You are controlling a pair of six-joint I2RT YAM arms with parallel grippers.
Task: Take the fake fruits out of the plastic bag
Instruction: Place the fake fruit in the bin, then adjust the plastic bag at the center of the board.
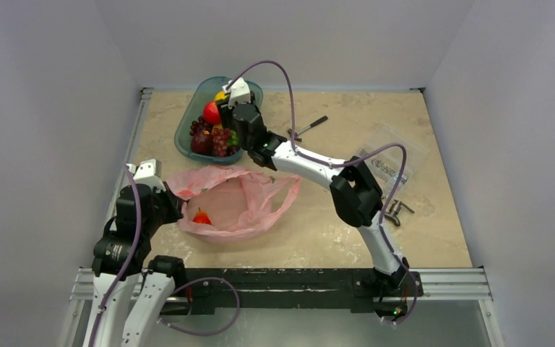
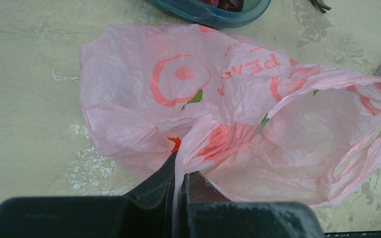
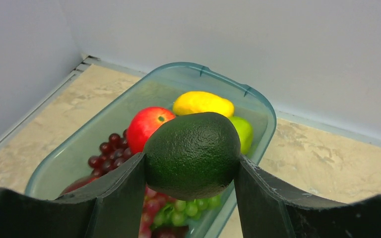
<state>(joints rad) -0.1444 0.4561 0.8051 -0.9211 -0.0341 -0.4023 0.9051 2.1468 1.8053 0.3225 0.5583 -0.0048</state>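
Left gripper (image 2: 178,168): my jaws are pressed together on a fold of the plastic bag (image 2: 144,114).
Bag: held up by its rim, mouth open, with one red fruit (image 1: 201,217) inside, possibly a strawberry.
Right gripper (image 3: 189,161): I am clamped on a dark green avocado (image 3: 193,144) above the teal tray (image 3: 260,106).

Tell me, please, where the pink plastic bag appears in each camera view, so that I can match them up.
Top external: the plastic bag lies left of centre, just below the teal tray.
Left wrist: the plastic bag fills the middle, its edge pinched between the left fingers.
Right wrist: not in it; the avocado is held there.
Shared landmark: the teal tray, at the top edge in left wrist, central in right wrist.
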